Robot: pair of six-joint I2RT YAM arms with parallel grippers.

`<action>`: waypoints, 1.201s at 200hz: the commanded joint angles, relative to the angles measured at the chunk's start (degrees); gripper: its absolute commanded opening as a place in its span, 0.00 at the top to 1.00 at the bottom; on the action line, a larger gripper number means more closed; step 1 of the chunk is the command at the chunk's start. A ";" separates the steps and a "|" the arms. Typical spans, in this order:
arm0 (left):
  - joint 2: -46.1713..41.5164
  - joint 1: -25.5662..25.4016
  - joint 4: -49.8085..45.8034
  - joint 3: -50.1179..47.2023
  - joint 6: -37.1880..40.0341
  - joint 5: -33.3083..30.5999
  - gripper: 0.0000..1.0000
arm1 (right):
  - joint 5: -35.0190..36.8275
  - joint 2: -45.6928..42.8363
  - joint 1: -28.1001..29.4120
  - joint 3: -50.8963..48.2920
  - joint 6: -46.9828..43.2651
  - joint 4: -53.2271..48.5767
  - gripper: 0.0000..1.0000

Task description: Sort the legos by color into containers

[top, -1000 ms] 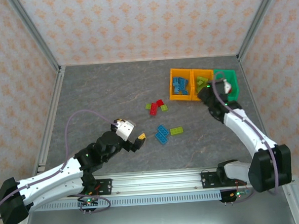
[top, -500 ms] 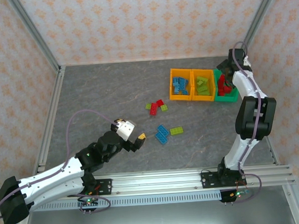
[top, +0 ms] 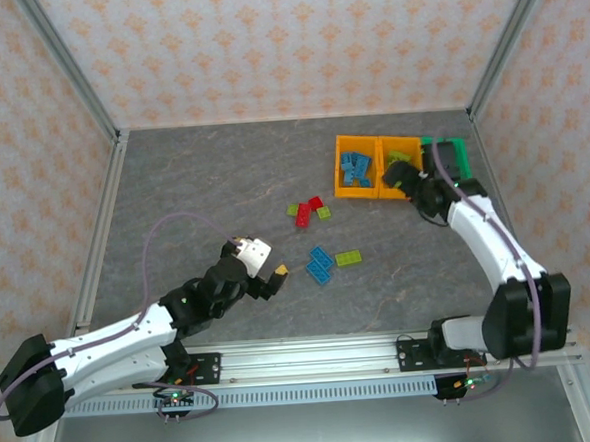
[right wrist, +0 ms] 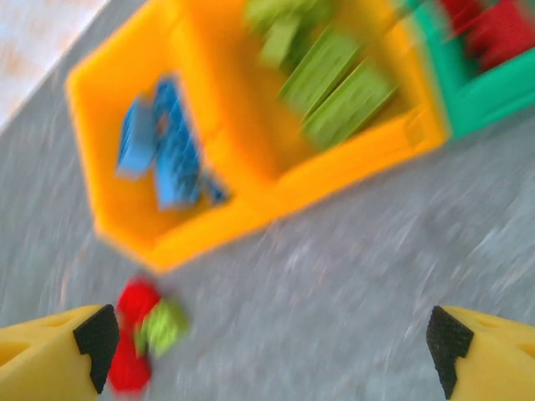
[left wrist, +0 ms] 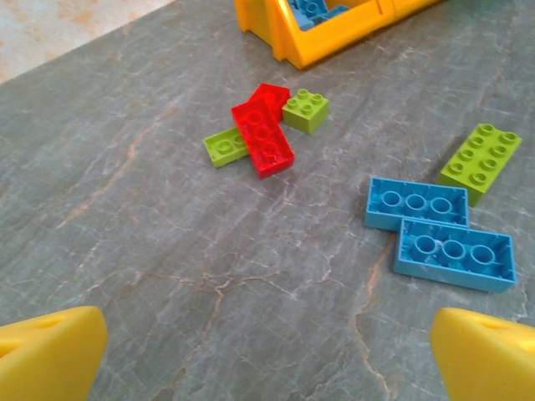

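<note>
I am holding my left tool [left wrist: 267, 351] wide open and empty, low over the table [left wrist: 167, 251]. Just ahead, two blue legos [left wrist: 435, 230] are lying touching, a green lego [left wrist: 481, 159] beside them. A red lego [left wrist: 263, 138] is resting between two small green ones farther on. My right tool [right wrist: 269, 347], also spread wide and empty, is hovering near the bins [right wrist: 251, 209], which are holding blue, green and red bricks separately.

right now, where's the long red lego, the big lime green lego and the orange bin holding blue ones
long red lego [left wrist: 263, 142]: left wrist view, middle of its hollow underside
big lime green lego [left wrist: 479, 160]: left wrist view, its studded top
orange bin [top: 354, 192]: top external view, its near wall
</note>
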 commanded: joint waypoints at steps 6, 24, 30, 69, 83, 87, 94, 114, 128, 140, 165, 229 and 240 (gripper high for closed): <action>0.05 0.18 1.62 2.15 -0.52 4.27 0.00 | 0.80 -3.97 10.02 -3.78 -5.07 -9.25 0.03; -0.13 0.22 1.92 1.96 0.53 5.38 0.00 | 1.87 -3.81 16.33 -5.51 -4.64 -11.14 0.00; -0.13 0.22 1.96 1.75 0.87 5.44 0.00 | 2.27 -3.31 18.33 -5.66 -4.75 -11.59 0.01; 0.32 0.22 1.66 1.82 0.92 4.54 0.00 | 3.31 3.76 25.44 -5.83 -6.79 -11.91 0.01; 0.17 0.22 1.32 1.82 0.93 4.05 0.00 | 0.42 6.47 25.93 -6.84 -6.65 -9.30 0.05; 0.10 0.18 1.20 1.82 1.03 3.90 0.00 | -0.12 7.11 26.11 -7.13 -6.50 -8.59 0.05; -0.08 0.24 1.05 1.82 1.01 3.74 0.00 | -0.24 8.30 26.13 -7.35 -6.20 -7.67 0.06; -0.39 0.22 0.96 1.74 1.09 3.76 0.00 | 1.58 11.06 26.16 -6.96 -6.24 -5.86 0.08; -0.61 0.22 0.91 1.74 1.10 3.81 0.00 | 1.83 12.88 26.20 -6.22 -7.07 -4.62 0.08; -0.57 0.22 0.74 1.74 1.17 3.69 0.00 | 2.08 14.85 26.16 -5.27 -7.08 -4.26 0.08; -0.73 0.22 0.26 1.91 1.42 3.44 0.00 | 1.45 17.76 25.97 -5.22 -6.93 -0.77 0.10; -1.41 0.22 0.30 1.65 1.45 3.23 0.00 | 5.26 23.36 25.87 -4.53 -5.33 -1.03 0.22; -1.44 0.22 0.41 1.65 1.45 3.24 0.00 | 6.45 23.24 25.92 -4.99 -4.93 -1.34 0.25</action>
